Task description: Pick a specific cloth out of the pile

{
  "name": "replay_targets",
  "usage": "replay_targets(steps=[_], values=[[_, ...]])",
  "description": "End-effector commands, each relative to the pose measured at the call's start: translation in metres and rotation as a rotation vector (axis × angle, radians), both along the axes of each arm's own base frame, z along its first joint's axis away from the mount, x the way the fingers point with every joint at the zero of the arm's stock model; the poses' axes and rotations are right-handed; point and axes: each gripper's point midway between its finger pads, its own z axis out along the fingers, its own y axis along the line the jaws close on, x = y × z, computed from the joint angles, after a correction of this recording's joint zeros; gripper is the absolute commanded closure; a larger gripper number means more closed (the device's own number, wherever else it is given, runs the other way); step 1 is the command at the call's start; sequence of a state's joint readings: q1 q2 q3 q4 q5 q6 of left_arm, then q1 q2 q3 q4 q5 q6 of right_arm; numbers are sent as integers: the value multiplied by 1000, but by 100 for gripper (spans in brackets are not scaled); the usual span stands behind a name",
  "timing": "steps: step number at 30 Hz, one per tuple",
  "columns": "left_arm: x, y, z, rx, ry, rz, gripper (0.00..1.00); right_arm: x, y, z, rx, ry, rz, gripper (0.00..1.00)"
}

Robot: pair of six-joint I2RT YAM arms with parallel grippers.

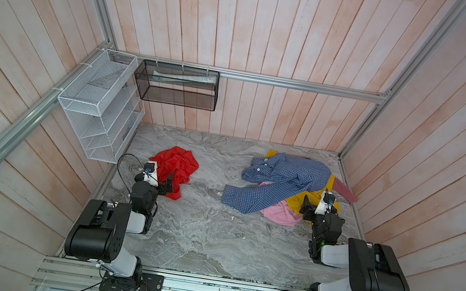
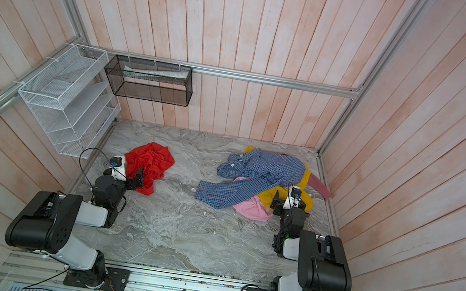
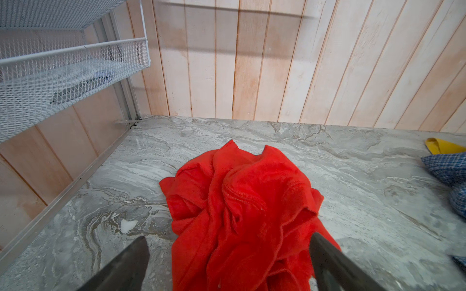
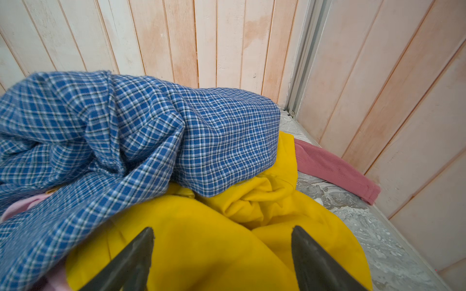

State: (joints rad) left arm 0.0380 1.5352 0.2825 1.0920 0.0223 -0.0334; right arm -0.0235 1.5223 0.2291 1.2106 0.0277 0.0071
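— Cloth (image 1: 175, 164)?
— Crumpled at ten o'clock on tabletop (image 1: 208, 244), well apart from pile (image 1: 281, 176). Probably light, limp, thin.
— Left pincer (image 3: 228, 236)?
— Wide open, empty, astride its six o'clock end; pinch a raised fold. Right pincer (image 4: 223, 228) open, empty.

In the pile (image 4: 227, 191), the blue checked shirt (image 4: 141, 131) is lying over the mustard-yellow cloth (image 4: 201, 252), a bit of pale pink cloth (image 4: 22, 205) peeking out beneath. The right end effector (image 4: 223, 229) is hanging over the yellow one, fingers (image 4: 133, 254) spread wide, while a dusty-rose cloth (image 4: 332, 168) is resting on the counter (image 4: 373, 231) by the wall (image 4: 403, 113).
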Motion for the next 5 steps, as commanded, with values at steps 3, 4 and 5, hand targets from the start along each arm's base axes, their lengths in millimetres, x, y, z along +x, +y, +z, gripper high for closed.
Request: replay_targets(steps=[3, 4, 5], values=[[3, -4, 3, 11, -7, -20, 0, 3, -2, 5, 10, -11, -3, 14], [3, -4, 3, 11, -9, -21, 0, 3, -2, 5, 9, -11, -2, 14], [3, -4, 3, 11, -7, -21, 0, 3, -2, 5, 10, -12, -4, 14]])
